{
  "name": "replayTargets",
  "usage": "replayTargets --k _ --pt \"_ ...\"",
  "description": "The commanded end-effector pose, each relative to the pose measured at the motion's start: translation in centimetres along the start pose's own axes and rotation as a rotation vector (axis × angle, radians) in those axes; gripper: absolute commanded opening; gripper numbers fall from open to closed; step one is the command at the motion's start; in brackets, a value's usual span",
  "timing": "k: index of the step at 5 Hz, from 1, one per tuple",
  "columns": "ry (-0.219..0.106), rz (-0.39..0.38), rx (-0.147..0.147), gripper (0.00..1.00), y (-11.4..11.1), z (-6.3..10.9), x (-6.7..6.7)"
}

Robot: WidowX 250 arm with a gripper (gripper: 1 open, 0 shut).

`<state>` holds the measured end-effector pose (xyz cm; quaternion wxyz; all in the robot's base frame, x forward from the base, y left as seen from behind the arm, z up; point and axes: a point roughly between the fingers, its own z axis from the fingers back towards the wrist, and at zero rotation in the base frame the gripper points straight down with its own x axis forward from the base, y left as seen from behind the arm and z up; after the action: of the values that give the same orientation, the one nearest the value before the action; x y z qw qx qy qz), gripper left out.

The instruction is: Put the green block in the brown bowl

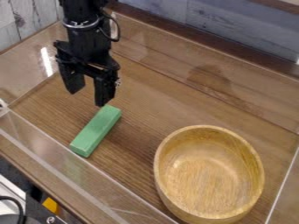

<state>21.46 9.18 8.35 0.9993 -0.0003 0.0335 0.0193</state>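
The green block (pixel 96 130) lies flat on the wooden table, a bright green bar angled from lower left to upper right. My black gripper (pixel 87 90) hangs pointing down just above and behind the block's upper end, its two fingers apart and nothing between them. The brown bowl (pixel 211 205), round, light wood and empty, sits at the lower right, well apart from the block.
Clear plastic walls (pixel 35 140) ring the tabletop, with a low front edge near the block. Bare wood grain table (pixel 198 87) spreads between the gripper and the bowl. A pale plank wall stands behind.
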Motion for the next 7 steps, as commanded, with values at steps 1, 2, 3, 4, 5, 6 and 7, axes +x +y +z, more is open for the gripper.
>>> replayTargets --k 1,2,3,4,5,6,7 --pt "-0.018 0.012 0.006 1.0 0.3 0.1 0.0" --pt "-0.01 0.012 0.002 1.0 0.3 -0.5 -0.1" --pt "-0.005 0.011 -0.004 1.0 0.3 -1.1 -0.1" --pt "-0.007 0.01 -0.011 1.0 0.3 -1.8 -0.1" --pt "-0.011 0.009 -0.019 1.0 0.3 -2.4 0.0" --pt "-0.013 0.008 -0.026 1.0 0.3 -3.0 0.0" --pt "-0.015 0.008 -0.034 1.0 0.4 -3.6 0.1"
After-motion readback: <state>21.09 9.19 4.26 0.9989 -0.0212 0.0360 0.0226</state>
